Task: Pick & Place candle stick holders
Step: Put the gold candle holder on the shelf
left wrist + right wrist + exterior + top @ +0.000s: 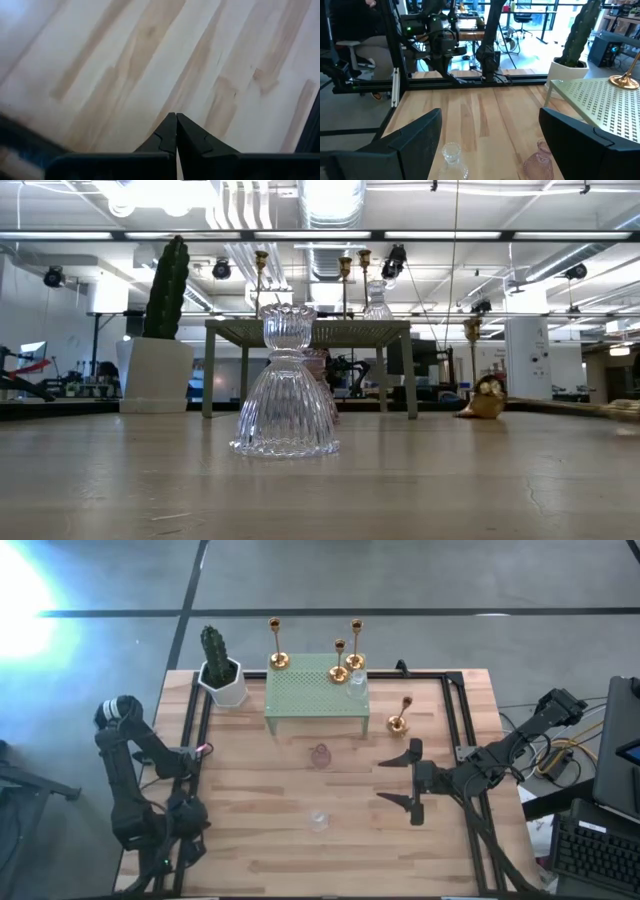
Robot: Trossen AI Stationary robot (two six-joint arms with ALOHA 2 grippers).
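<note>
Three gold candle stick holders (338, 662) and a clear glass one (357, 687) stand on the green perforated stand (315, 692). Another gold holder (400, 716) stands on the table to the stand's right. A pinkish glass holder (320, 755) stands in front of the stand, and a clear glass holder (318, 820) (286, 385) stands nearer the front edge. My right gripper (397, 780) is wide open, pointing left toward the two glass holders (451, 156) (540, 160), apart from them. My left gripper (176, 122) is shut, moving over the table's front left.
A cactus in a white pot (220, 670) stands at the back left beside the stand. Black frame rails (455, 715) run along the table's left and right sides. A keyboard (600, 850) lies off the table's right.
</note>
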